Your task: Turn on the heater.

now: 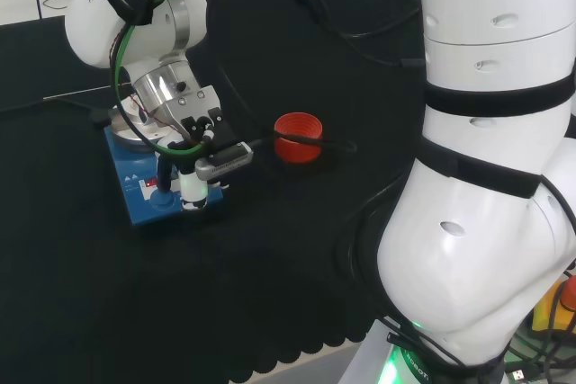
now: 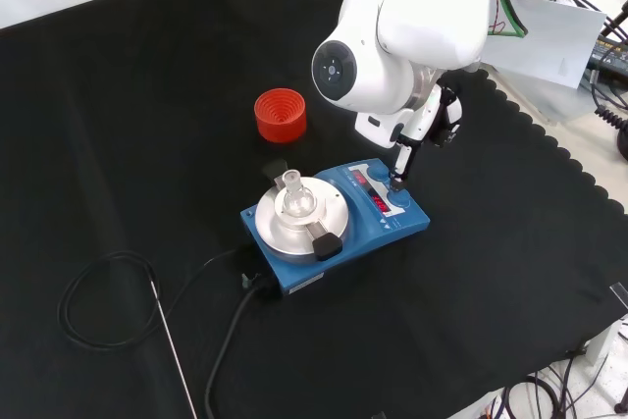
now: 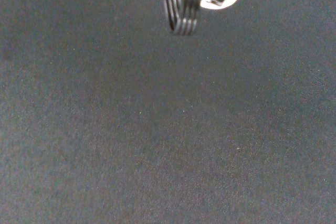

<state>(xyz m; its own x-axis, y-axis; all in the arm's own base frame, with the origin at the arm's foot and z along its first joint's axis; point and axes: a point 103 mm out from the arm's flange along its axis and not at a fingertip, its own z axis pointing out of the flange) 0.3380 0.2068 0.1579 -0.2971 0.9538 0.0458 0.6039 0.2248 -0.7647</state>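
Hand (image 2: 424, 125) fingertip seemingly on heater (image 2: 339, 223) panel; red stand (image 2: 280, 115) nearby.

One heater (image 2: 339, 225) on the cloth, a single blue unit, there in the middle of the front view. On its round plate, one small clear flask (image 2: 296, 197), the only glass piece I can make out. One red ribbed ring (image 2: 281, 115), standing by itself farther off and a little left of the heater in the front view. One hand (image 2: 424, 127) over the heater's right end, one fingertip (image 2: 397, 180) down at the panel. Near and left in the front view, one black cable (image 2: 108, 287) looped on the cloth, and one thin metal rod (image 2: 173, 345) lying beside it. One black cloth (image 2: 147, 95) under all.
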